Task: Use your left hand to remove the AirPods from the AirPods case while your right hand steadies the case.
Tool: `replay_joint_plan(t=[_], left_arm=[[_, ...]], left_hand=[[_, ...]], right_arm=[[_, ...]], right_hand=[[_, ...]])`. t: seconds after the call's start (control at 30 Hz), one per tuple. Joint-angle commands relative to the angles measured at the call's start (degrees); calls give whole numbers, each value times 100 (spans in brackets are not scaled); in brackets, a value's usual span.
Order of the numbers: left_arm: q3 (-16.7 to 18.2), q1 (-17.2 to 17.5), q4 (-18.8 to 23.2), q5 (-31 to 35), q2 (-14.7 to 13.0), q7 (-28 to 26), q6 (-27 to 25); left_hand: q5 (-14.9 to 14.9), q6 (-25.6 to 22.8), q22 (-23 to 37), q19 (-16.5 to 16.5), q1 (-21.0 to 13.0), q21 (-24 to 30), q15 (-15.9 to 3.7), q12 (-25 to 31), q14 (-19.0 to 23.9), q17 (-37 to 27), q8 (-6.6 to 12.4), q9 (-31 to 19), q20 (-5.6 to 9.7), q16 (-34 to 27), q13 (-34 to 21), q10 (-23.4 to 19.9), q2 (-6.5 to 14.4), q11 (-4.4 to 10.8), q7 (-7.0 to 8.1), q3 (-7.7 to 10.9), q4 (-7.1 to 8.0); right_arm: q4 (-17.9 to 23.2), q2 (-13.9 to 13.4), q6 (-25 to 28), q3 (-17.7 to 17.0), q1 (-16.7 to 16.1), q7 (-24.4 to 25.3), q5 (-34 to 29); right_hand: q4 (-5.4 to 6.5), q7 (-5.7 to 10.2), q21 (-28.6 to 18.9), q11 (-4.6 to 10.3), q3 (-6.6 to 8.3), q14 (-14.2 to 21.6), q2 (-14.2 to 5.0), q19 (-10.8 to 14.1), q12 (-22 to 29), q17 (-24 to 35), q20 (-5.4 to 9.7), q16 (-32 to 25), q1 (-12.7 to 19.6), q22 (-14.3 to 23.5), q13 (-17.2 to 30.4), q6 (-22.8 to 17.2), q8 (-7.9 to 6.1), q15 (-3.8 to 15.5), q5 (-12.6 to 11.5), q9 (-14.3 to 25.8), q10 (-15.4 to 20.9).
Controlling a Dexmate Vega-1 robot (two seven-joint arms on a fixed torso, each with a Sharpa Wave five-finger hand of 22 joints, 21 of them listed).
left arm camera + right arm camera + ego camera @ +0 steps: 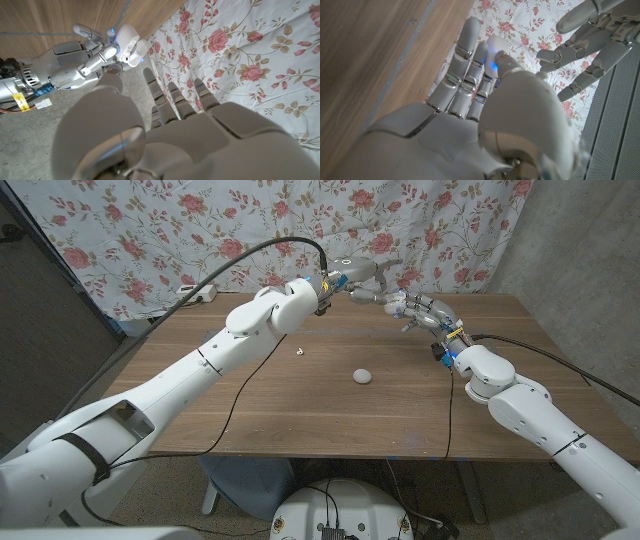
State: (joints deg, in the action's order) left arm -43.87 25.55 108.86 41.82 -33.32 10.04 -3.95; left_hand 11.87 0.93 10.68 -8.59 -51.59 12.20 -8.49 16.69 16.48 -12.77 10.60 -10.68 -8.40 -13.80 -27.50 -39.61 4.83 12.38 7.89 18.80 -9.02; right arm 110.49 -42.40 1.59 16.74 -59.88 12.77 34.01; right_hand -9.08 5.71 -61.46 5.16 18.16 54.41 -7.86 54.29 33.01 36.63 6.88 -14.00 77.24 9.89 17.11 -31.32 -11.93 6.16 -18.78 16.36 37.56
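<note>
Holding the AirPods case [129, 44] raised near the head view's upper middle, your right hand [418, 311] pinches it in its fingertips. Your left hand [362, 275] hovers just beside it, fingers spread, gripping nothing. Next, likely keep both hands together around the case.
</note>
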Motion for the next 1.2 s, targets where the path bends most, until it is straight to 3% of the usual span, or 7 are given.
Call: replay_joint_plan(t=[0.03, 0.6, 1.2], left_arm=[[-63, -52, -22, 41, 77, -9, 6], [-201, -24, 59, 416, 194, 36, -325], [-272, -60, -64, 296, 338, -31, -349]], left_hand=[[6, 19, 9, -8, -66, -6, 11, -20, 29, -8, 34, 1, -28, -29, -9, -61, -11, 4, 22, 0, -15], [15, 67, 9, -9, -89, -5, 32, -54, 27, 5, 31, 2, -31, -39, -16, -56, -5, 2, 1, -6, -14], [24, 172, 10, -15, -105, -3, 47, -99, 22, 12, 12, 3, -32, -51, -23, -30, 11, 1, -64, -15, -4]], right_arm=[[-12, 40, 36, 37, 24, 43, -57], [139, 96, -128, 27, -100, 345, -434], [219, 183, -152, 121, -119, 507, -830]], right_hand=[[-4, -8, -31, 113, 12, 221, -31, -1046, 1210, 19, 455, 4, 11, -4, 1066, -50, 3, 678, -32, 15, 259], [3, -22, -47, 134, 8, 221, -33, -1067, 1207, 18, 450, 4, 1, -5, 1054, -49, 9, 678, -41, 13, 257], [9, -42, -58, 133, 9, 216, -34, -1092, 1196, 6, 445, 14, -11, -8, 1006, -66, 7, 676, -52, 12, 289]])
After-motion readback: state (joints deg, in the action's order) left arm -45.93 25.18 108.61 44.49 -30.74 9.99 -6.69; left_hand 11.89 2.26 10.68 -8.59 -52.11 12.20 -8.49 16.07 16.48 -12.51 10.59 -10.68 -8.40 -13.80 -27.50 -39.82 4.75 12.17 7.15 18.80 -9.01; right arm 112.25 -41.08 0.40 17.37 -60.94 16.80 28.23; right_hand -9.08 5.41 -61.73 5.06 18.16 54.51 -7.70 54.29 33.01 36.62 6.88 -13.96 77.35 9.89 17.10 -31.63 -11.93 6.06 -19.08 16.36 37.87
